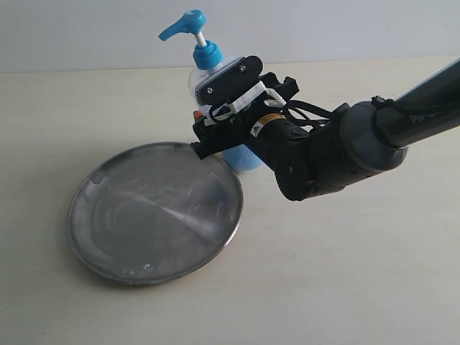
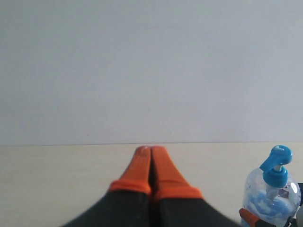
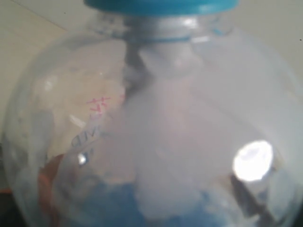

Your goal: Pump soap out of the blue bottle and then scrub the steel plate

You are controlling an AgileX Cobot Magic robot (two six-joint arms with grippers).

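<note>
Exterior view, steel plate (image 1: 154, 215): nearest the camera, lying flat on the pale table (image 1: 345, 280); its scratched face carries streaks of glare and a low raised rim

Right gripper (image 1: 202, 115): extends in from the right on a dark arm, at the plate's far rim; jaws stand wide with the blue bottle (image 1: 203, 72) between them, grasping its clear body below the shoulder; one orange fingertip (image 1: 198, 113) shows on the bottle's left flank

Blue bottle: upright on the table just behind the plate; whether it touches the rim cannot be told, since the gripper covers that spot; the pump head (image 1: 183, 25) stands raised, spout pointing left in the exterior view

Soap (image 1: 243, 159): light blue, sitting in the lower part of the bottle, below the gripper

Right wrist view, bottle (image 3: 151, 132): the clear rounded shoulder fills the picture under the blue collar; an orange finger (image 3: 47, 182) blurs through the plastic; blue soap (image 3: 118, 205) shows low inside

Left wrist view, left gripper (image 2: 150, 156): orange-tipped fingers pressed together, clenched on nothing, high over the table; the bottle (image 2: 272, 194) stands apart from it, an orange fingertip (image 2: 247, 216) of the right gripper against its side

Wall (image 1: 323, 29): plain and pale, behind everything
</note>
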